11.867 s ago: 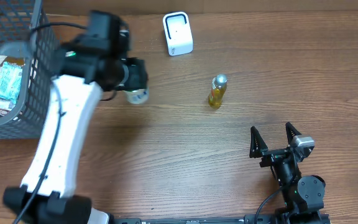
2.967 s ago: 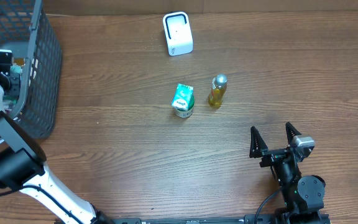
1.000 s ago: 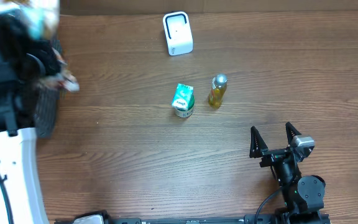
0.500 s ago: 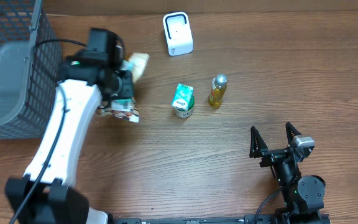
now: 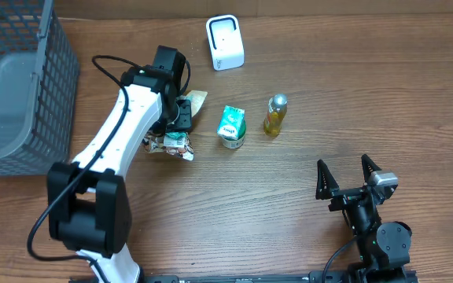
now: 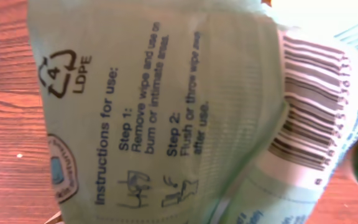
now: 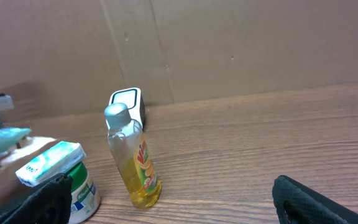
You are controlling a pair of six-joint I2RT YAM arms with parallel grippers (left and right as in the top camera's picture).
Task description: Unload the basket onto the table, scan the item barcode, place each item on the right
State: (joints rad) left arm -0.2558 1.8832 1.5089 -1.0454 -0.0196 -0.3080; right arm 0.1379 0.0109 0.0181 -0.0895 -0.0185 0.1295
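Observation:
A pale green wipes packet (image 6: 166, 112) fills the left wrist view, its printed instructions facing the camera and its barcode (image 6: 316, 106) at the right. In the overhead view my left gripper (image 5: 181, 118) is shut on this packet (image 5: 196, 100), whose other end (image 5: 171, 145) hangs down to the table. It sits below and left of the white scanner (image 5: 225, 43). My own left fingers are hidden behind the packet in the wrist view. My right gripper (image 5: 344, 177) stands open near the front right, holding nothing.
A green-lidded tub (image 5: 230, 126) and a yellow bottle (image 5: 274, 115) stand right of the packet. The right wrist view also shows the bottle (image 7: 132, 158), tub (image 7: 58, 171) and scanner (image 7: 126, 102). A grey wire basket (image 5: 14, 79) occupies the far left.
My left arm has swung from over the basket to the right, carrying the packet closer to the tub and scanner. The right arm has not moved.

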